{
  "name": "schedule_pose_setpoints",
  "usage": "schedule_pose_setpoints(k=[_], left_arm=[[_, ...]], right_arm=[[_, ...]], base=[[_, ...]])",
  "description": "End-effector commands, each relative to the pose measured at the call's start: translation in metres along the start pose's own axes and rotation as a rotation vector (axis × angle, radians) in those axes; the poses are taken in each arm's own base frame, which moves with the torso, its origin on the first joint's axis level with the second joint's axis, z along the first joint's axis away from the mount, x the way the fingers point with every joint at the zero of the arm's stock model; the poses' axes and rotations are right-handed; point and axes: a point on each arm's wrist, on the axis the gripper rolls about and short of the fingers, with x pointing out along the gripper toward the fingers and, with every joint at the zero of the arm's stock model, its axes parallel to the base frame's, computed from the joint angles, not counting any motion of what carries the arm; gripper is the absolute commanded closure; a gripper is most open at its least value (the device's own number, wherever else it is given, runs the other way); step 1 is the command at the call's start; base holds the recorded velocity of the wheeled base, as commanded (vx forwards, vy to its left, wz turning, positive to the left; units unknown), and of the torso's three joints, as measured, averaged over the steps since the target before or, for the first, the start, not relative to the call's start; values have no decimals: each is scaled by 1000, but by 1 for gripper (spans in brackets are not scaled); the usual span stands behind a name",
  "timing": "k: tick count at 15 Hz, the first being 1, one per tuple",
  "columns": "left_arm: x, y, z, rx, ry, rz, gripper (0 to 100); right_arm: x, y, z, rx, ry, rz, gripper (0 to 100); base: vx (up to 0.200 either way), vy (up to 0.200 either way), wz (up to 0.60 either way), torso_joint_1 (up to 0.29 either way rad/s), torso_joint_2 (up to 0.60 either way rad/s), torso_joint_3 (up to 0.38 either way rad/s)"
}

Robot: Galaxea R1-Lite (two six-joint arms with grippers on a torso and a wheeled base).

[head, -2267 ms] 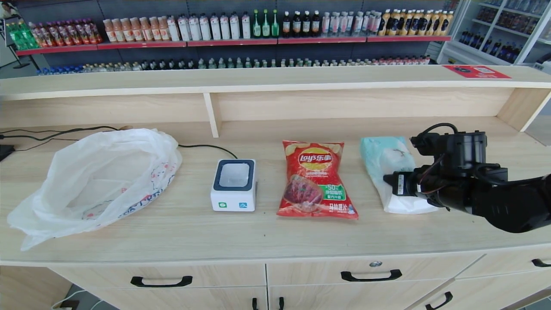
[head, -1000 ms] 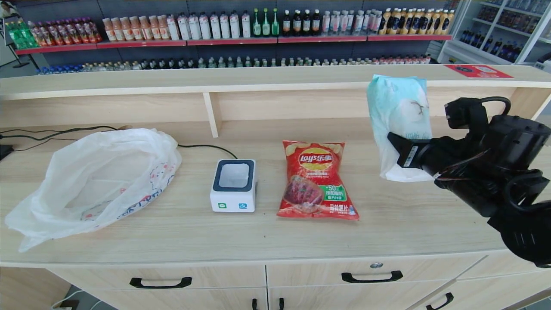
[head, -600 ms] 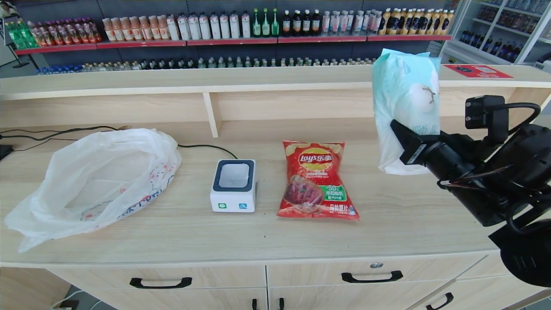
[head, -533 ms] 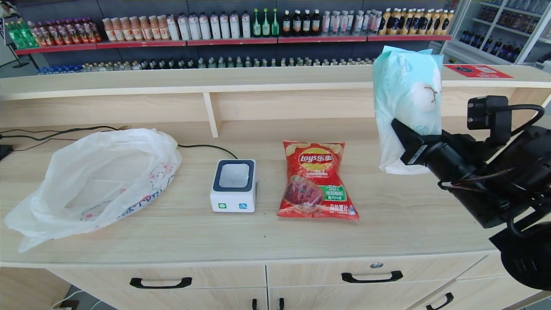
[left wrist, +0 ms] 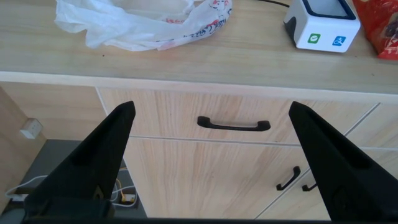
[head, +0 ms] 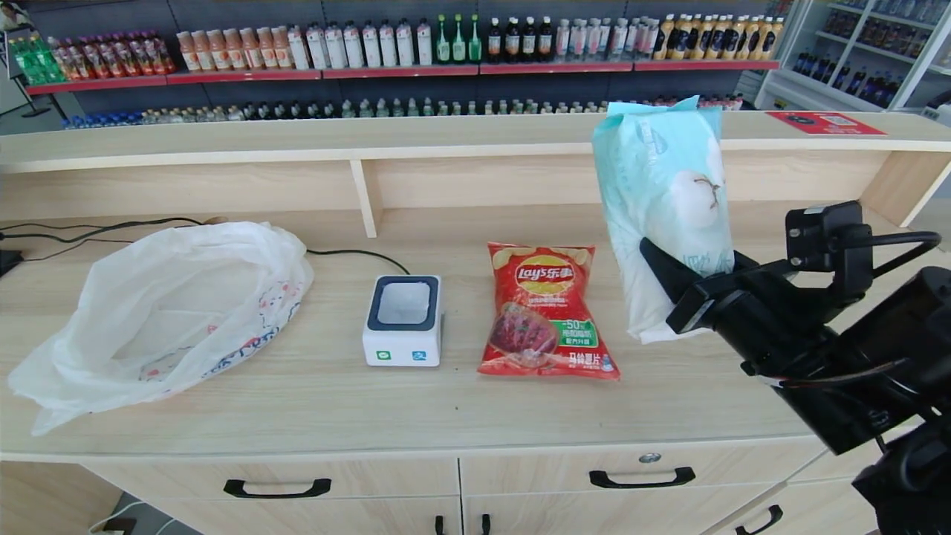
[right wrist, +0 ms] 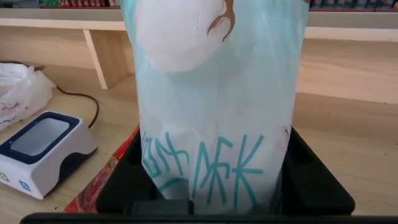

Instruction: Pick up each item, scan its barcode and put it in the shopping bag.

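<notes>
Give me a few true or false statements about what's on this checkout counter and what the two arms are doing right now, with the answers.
1. The right pincer grips the pale green and white soft pack upright above the wooden counter. True.
2. The white box scanner with the dark-rimmed window stands between the white plastic shopping bag and the red crisp bag. True.
3. The red crisp bag is inside the shopping bag. False: it lies flat on the counter, beside the scanner.
4. The left pincer is shut on the scanner. False: it is open and empty, low in front of the drawers.
</notes>
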Motion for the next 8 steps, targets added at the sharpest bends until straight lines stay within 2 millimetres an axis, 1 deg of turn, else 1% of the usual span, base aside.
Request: schedule_pose_setpoints(k=[1, 3, 6, 8], left_arm=[[0, 0, 0, 0, 2, 0, 0], [0, 0, 0, 0, 0, 0, 0], [0, 0, 0, 0, 0, 0, 0], [0, 0, 0, 0, 0, 0, 0]], right_arm=[[-16, 1, 16, 7, -33, 13, 100], [-36, -2, 25, 5, -42, 9, 100], [-67, 1, 25, 24, -9, 56, 100], [-73, 4, 28, 57, -14, 76, 100]], base=[[0, 0, 0, 0, 0, 0], [0, 0, 0, 0, 0, 0], [0, 0, 0, 0, 0, 0], [0, 0, 0, 0, 0, 0]])
